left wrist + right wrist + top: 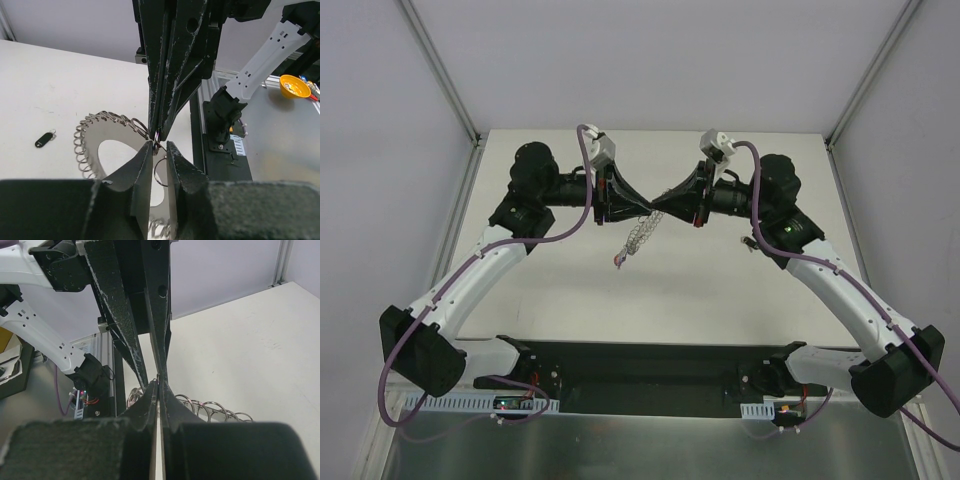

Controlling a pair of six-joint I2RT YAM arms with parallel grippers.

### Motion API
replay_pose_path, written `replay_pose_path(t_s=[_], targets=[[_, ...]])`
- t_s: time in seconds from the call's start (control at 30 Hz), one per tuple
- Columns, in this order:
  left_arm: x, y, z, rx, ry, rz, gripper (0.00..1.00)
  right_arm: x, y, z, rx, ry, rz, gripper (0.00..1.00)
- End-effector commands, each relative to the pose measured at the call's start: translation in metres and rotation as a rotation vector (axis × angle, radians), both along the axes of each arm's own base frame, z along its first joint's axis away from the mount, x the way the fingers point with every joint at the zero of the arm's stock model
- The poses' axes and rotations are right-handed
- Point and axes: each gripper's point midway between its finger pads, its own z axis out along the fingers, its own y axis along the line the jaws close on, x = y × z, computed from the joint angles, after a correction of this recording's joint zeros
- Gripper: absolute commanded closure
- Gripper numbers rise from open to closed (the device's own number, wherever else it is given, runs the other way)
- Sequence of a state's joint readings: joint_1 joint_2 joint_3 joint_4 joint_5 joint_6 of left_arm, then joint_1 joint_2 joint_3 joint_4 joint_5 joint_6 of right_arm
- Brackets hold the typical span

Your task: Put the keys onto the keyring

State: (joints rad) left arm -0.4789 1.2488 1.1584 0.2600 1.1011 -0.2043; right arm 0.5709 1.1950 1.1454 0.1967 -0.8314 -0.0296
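Top external view: keyring (pixel 638 238) hangs slanting down-left, right fingers (pixel 147 400) pinching it, left fingers (pixel 140 167) slightly apart.

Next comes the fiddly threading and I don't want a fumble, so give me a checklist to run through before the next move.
1. Is the keyring lifted: ok, it hangs under the meeting fingertips.
2. Hold of the right gripper: ok, tips pinched on a rim loop.
3. Hold of the left gripper: cannot tell; narrow gap with a wire loop in it.
4. Both keys on the ring: not ok; one black key lies on the table.
5. Where the other key is: cannot tell from these views.
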Motion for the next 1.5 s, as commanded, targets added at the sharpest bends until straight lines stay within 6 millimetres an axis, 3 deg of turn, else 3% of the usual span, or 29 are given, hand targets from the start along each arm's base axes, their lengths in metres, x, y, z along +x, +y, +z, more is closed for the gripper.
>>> replay_pose_path(t_s=[0.0,0.1,0.4,0.5,0.53,0.63,0.7,0.83,1.03,1.3,1.47], targets=[[-0.01,-0.003,0.005,-0.018,-0.034,-0.058,0.91,-0.012,-0.004,0.041,0.087,-0.134,0.032,0.99],[-0.007,-0.002,-0.001,0.004,-0.031,-0.033,1.0,-0.011,-0.004,0.034,0.078,-0.12,0.029,0.99],[0.005,0.012,-0.017,0.08,-0.12,0.109,1.0,-0.009,-0.005,0.003,0.003,-0.054,0.02,0.96],[0.008,0.015,-0.029,0.12,-0.118,0.137,1.0,-0.007,-0.007,-0.008,-0.033,-0.034,0.005,0.74],[0.008,0.017,-0.037,0.143,-0.113,0.142,1.0,-0.006,-0.008,-0.01,-0.043,-0.03,-0.003,0.62],[0.014,0.023,-0.052,0.192,-0.12,0.185,1.0,0.005,-0.016,-0.02,-0.088,-0.022,-0.102,0.46],[0.014,0.027,-0.064,0.236,-0.103,0.208,1.0,0.022,-0.026,-0.03,-0.128,-0.005,-0.221,0.41],[0.021,0.037,-0.094,0.348,-0.091,0.274,1.0,0.041,-0.045,-0.052,-0.221,0.03,-0.383,0.23],[0.01,0.053,-0.133,0.515,-0.051,0.308,1.0,0.041,-0.052,-0.082,-0.348,0.086,-0.384,0.09],[0.003,0.072,-0.174,0.762,0.017,0.329,1.0,0.041,-0.047,-0.118,-0.328,0.167,-0.391,0.08],[0.01,0.063,-0.206,0.893,0.079,0.29,1.0,0.055,-0.063,-0.15,-0.391,0.193,-0.512,0.09]])
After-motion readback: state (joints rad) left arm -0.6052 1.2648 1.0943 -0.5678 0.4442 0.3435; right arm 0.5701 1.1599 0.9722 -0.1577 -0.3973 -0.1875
